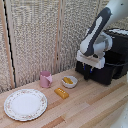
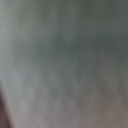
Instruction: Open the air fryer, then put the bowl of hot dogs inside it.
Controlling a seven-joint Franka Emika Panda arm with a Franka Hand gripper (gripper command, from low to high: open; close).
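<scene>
The black air fryer (image 1: pixel 111 67) stands at the exterior view's right on the wooden table. My gripper (image 1: pixel 88 75) hangs at the fryer's near left corner, fingers pointing down, and I cannot tell whether it is open or shut. The handle does not show apart from the black body and the gripper. The cream-white bowl (image 1: pixel 69 81) with orange-yellow hot dogs (image 1: pixel 67 80) sits on the table just left of the gripper, apart from it. The wrist view is only a grey blur.
A pink mug (image 1: pixel 45 79) stands left of the bowl. An orange-yellow block (image 1: pixel 61 92) lies in front of the bowl. A large patterned plate (image 1: pixel 25 104) lies at the front left. A woven screen (image 1: pixel 40 35) closes the back.
</scene>
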